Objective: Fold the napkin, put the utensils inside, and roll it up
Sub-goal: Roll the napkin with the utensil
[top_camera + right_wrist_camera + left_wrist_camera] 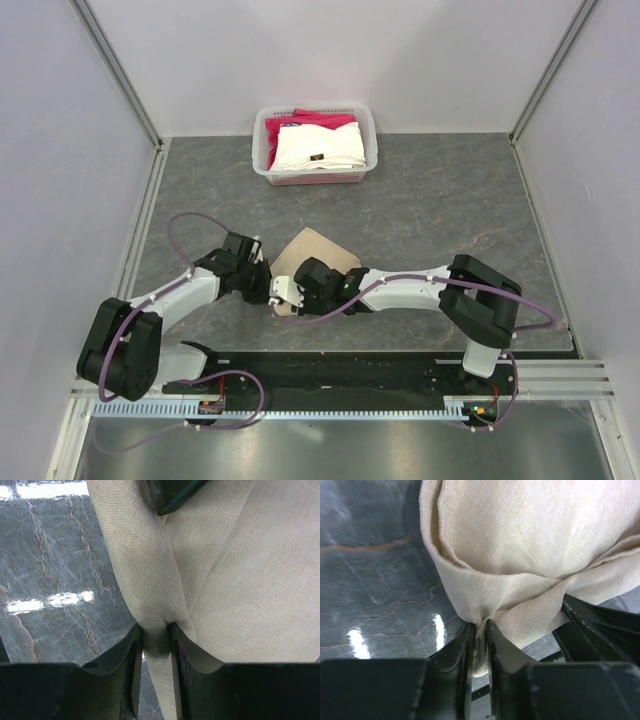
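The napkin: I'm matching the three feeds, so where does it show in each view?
Top external: the napkin lies mid-table, nearer the camera than the white basket.
Left wrist: the napkin fills the upper centre and right.
Right wrist: the napkin fills the centre and right.
Shared landmark: the grey marbled tabletop, left of the cloth in both wrist views.

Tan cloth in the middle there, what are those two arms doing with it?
Both arms are handling the napkin, which lies partly folded in the middle of the table. The left gripper pinches a bunched fold of it, and the right gripper pinches another fold close beside. The white basket of folded cloths sits at the far side.
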You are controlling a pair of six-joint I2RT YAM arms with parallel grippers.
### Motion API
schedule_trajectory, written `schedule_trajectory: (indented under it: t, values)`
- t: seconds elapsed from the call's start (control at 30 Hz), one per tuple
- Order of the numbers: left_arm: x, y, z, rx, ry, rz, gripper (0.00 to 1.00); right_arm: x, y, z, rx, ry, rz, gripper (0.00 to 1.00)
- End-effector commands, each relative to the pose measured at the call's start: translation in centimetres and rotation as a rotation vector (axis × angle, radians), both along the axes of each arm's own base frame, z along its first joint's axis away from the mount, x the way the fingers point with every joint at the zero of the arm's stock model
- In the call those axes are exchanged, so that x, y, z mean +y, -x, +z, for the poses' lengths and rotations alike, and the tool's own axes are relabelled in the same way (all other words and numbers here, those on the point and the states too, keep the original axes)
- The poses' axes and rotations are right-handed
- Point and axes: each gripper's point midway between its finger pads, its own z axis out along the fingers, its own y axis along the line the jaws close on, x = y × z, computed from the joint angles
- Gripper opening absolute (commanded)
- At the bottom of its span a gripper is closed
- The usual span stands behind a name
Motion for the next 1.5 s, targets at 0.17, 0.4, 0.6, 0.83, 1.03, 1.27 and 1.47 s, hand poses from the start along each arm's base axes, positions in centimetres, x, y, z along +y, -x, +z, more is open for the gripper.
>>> schedule_trajectory:
  t: [0.17, 0.4, 0.6, 0.83, 1.03, 1.27, 1.47]
  values:
    - [3.1, -3.4, 3.2, -0.145, -0.076, 0.125, 0.57, -4.2, 3.0, -2.5, 0.226, 0.166, -0.09, 0.23]
    - [2.7, -2.6, 4.1, -0.222, -0.002, 0.131, 0.71, -4.9, 5.1, -1.8, 0.409, 0.198, -0.098, 0.22]
    - [-0.1, -1.4, 5.4, -0.281, 0.184, 0.029, 0.75, -3.8, 5.9, -0.7, 0.622, 0.137, -0.07, 0.2]
    - [-0.7, 0.1, 2.9, -0.18, 0.219, 0.023, 0.75, -2.7, 4.7, 0.2, 0.878, 0.041, -0.03, 0.19]
    - [-0.9, 0.1, 2.2, -0.156, 0.22, 0.02, 0.76, -2.4, 4.3, -0.5, 1.104, 0.004, 0.01, 0.18]
    - [-0.7, 0.0, 0.7, -0.123, 0.196, 0.027, 0.68, -2.4, 3.8, -1.9, 1.202, -0.018, 0.026, 0.18]
    - [-1.0, -0.1, 0.0, -0.101, 0.202, 0.017, 0.53, -2.8, 3.3, -2.5, 1.213, -0.024, 0.013, 0.18]
